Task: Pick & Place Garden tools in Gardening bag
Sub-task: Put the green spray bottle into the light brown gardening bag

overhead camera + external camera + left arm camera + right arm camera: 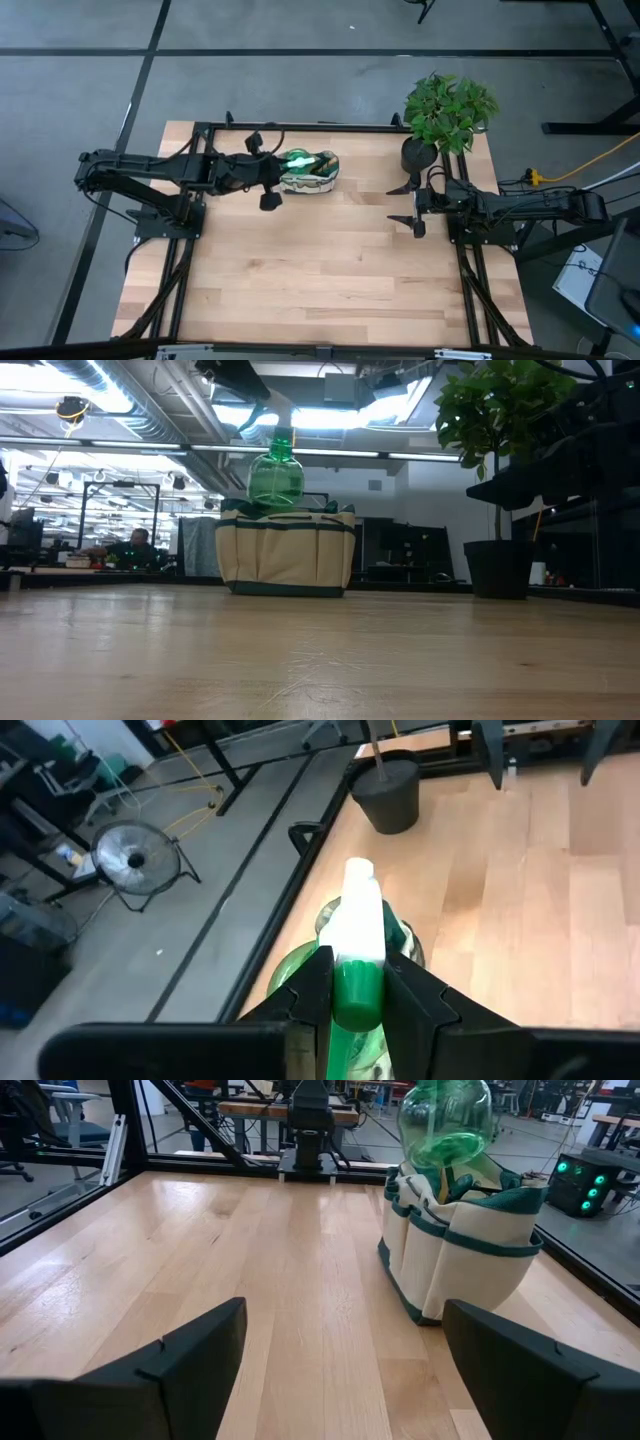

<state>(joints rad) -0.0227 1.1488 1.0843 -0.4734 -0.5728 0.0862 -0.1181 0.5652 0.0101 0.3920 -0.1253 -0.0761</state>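
High view: left end effector clamped on spray bottle, upright directly over bag, desk's far edge.
Right end effector: wide, idle, right edge.

A light wooden tabletop of narrow planks is framed by black metal rails; it is surrounded by a grey concrete floor crossed by dark lines; a yellow cable is laid on the floor past the right edge; a round floor fan is seen off the table's far side; bright ceiling strip lights and exposed ducts are shown overhead; a seated person is glimpsed at distant desks.
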